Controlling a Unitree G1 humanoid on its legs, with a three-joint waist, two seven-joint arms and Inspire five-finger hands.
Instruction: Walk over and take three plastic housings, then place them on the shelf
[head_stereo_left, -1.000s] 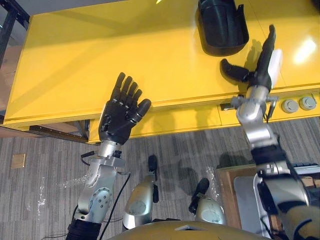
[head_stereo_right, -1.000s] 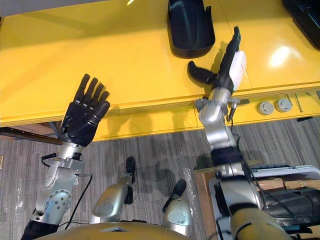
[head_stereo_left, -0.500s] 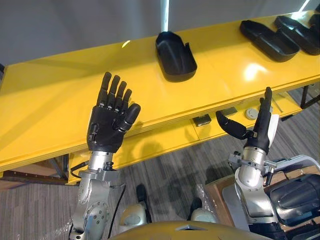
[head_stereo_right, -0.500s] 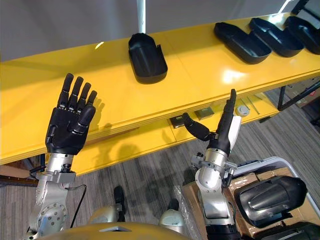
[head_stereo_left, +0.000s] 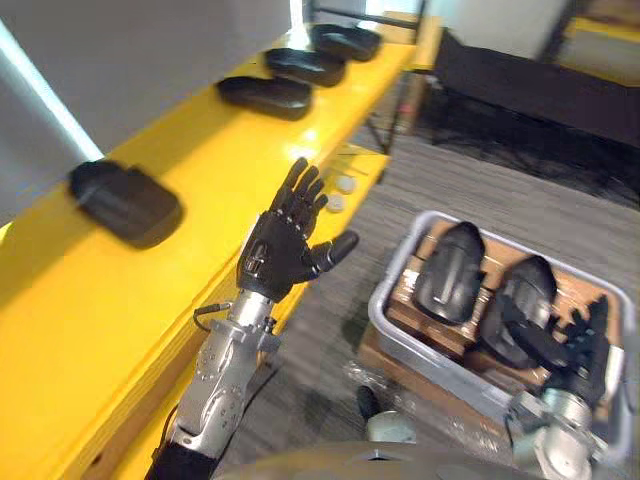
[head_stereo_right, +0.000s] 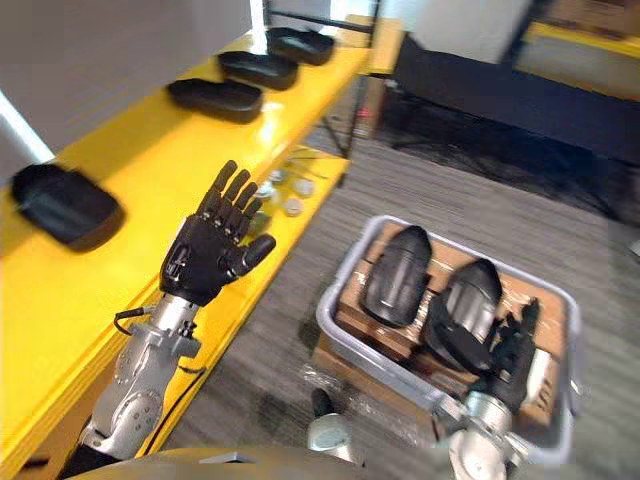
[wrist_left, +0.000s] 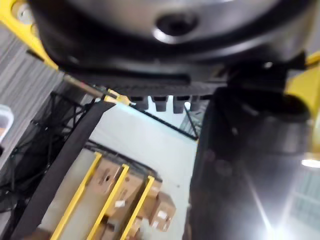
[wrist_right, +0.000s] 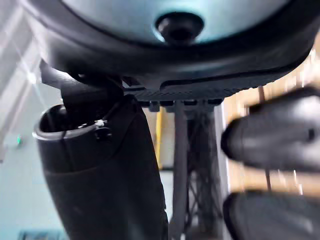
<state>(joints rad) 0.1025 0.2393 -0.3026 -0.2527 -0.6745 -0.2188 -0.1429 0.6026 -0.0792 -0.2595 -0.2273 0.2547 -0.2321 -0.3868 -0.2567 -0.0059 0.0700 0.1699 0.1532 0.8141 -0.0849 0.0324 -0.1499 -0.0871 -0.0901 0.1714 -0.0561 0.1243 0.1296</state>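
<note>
Plainly, seen from the head, the right hand hangs with fingers loosely spread right by two glossy, rounded black housings. They lie lengthwise, pointing away from it, in a grey bin. The left hand, spread and empty, is up beside the yellow shelf, farther off. Along the left wrist, nothing is held. Along the right wrist, thumb and fingers stand apart, empty.

Four housings lie along the shelf at left; two more housings sit in the bin at right.
</note>
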